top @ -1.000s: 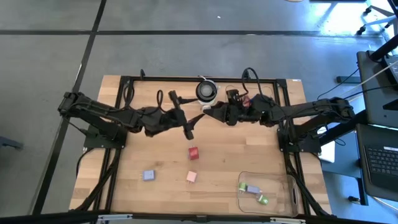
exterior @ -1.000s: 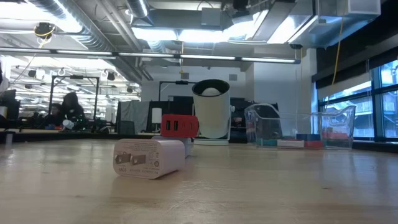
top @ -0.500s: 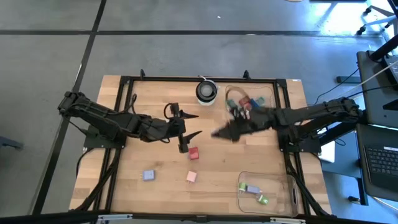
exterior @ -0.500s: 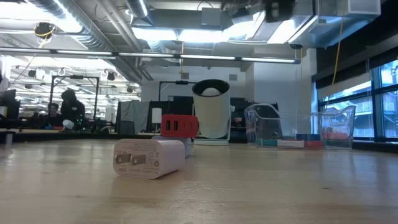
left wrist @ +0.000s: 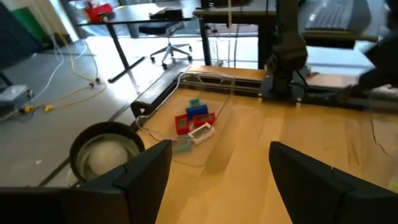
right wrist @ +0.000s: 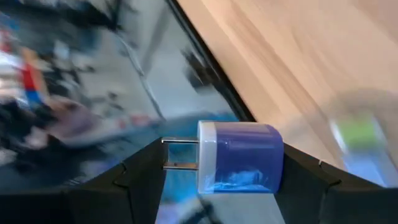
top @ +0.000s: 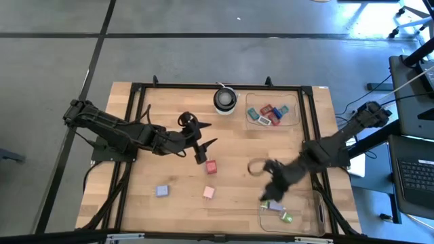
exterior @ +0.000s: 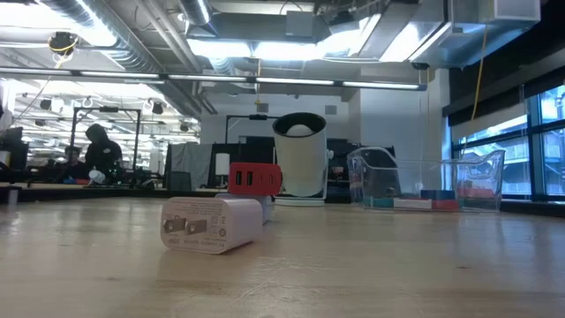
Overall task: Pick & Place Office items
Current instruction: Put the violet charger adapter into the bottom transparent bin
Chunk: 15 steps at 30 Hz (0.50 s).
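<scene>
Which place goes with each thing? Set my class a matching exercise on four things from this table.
1 red piece
2 blue piece
3 lilac piece
4 round white-and-black object

A between the right gripper's fingers
B at the table's far edge, beside a clear tray
C on bare wood near the middle
D on bare wood, left of the pink piece

Pairs: 1-C, 2-A, 3-D, 4-B

Left arm over mid-table, right arm over the near right.
The left gripper (top: 201,145) hangs just beyond the red plug (top: 211,167), fingers (left wrist: 144,171) spread with nothing between them. The right gripper (top: 271,194) reaches in from the right, well apart from that red plug, its fingers (right wrist: 144,171) clamping a blue plug (right wrist: 239,156).
</scene>
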### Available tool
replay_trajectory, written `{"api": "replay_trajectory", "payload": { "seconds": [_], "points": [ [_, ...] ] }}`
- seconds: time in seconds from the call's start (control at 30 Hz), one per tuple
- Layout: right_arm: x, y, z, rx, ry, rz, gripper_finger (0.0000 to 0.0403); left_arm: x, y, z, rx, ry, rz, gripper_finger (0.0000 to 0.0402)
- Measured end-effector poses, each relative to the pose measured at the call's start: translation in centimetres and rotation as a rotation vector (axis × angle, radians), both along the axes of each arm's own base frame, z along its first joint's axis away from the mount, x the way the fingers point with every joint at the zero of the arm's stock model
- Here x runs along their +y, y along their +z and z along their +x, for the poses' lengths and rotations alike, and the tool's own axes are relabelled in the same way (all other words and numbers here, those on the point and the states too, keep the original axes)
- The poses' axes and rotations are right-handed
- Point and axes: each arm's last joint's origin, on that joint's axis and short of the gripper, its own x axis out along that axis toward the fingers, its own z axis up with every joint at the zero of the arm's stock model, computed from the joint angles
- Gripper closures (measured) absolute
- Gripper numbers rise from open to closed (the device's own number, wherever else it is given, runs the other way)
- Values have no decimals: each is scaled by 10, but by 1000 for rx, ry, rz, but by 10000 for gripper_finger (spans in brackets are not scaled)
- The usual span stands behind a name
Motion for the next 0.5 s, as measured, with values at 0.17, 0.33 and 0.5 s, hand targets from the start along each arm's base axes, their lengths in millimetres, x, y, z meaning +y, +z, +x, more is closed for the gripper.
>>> {"api": "replay_trajectory", "payload": {
  "seconds": [0.17,0.33,0.5],
  "points": [
    [26,-12,-31,156,84,-44,156,0,1,0,-85,49,-139,135],
    [52,-27,-52,235,178,-94,156,-1,1,0,-195,107,-345,135],
    [69,-46,-65,246,286,-241,156,-3,1,1,-235,97,-482,135]
  ]
}}
